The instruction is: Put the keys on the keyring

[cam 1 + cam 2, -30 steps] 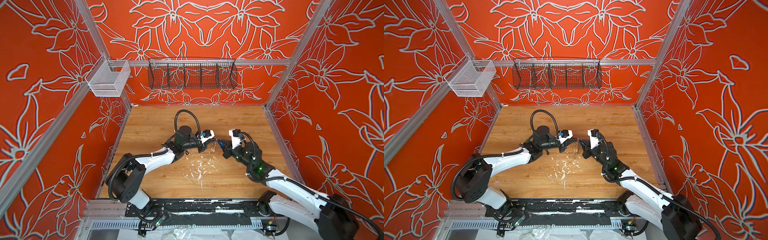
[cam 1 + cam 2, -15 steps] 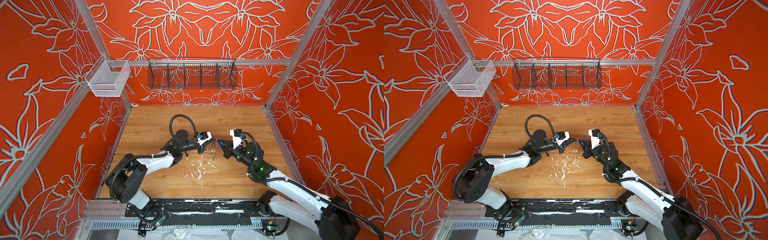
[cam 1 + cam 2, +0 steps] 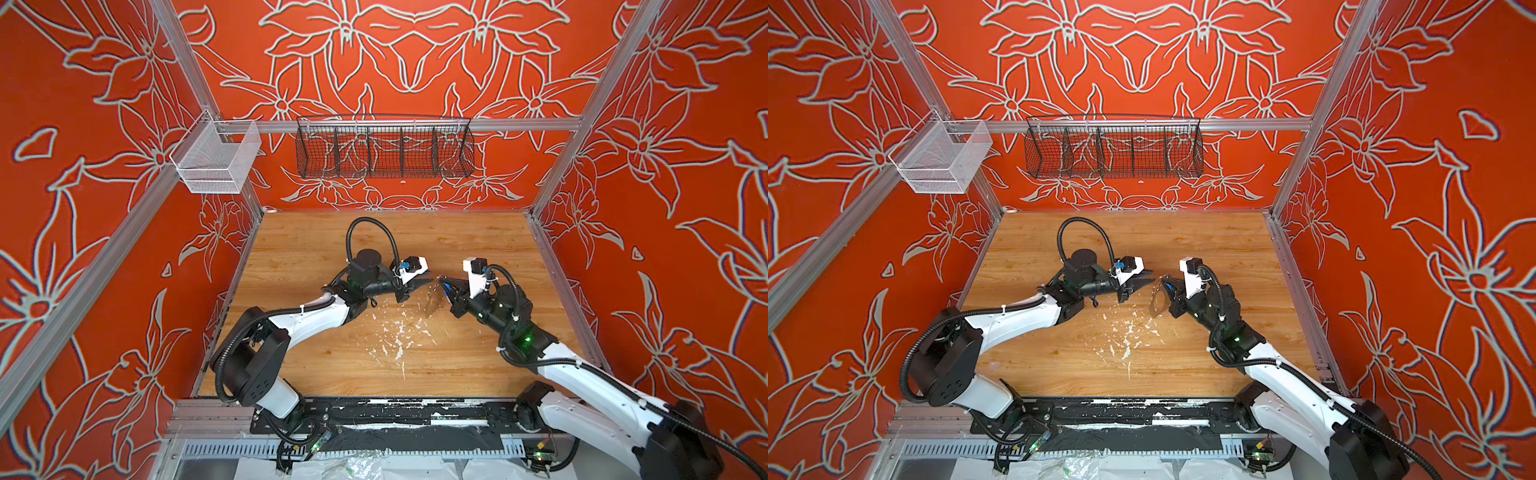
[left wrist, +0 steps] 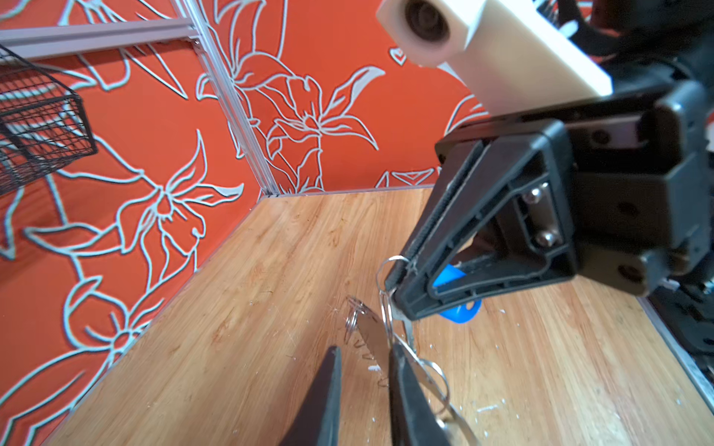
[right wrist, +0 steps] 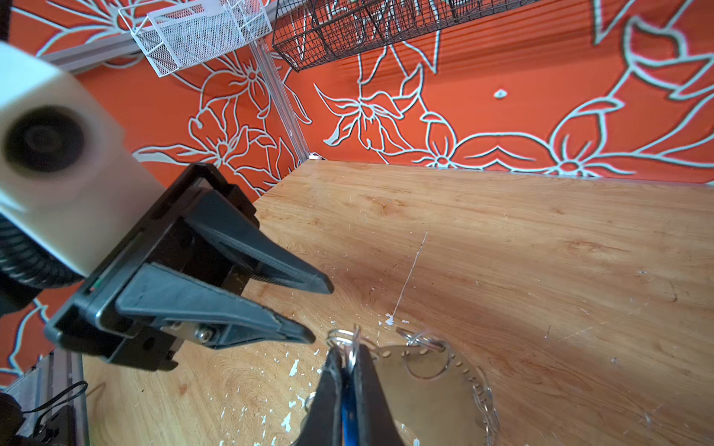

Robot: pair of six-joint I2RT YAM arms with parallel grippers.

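The blue-tagged key (image 5: 347, 413) sits clamped in the right pincer (image 5: 347, 353), the flat grey keyring (image 5: 425, 390) hanging just beside it.

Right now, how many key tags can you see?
1: a blue tag, pinched in the right gripper, beside the keyring. More may be hidden.

Nothing legible in any view: no text, brand, number or sign. No print resolved on blue key tag (image 4: 463, 312) or keyring plate (image 5: 432, 397). Same for black wire basket (image 3: 384, 151) at 12 o'clock and white mesh basket (image 3: 216, 162) at 10 o'clock.
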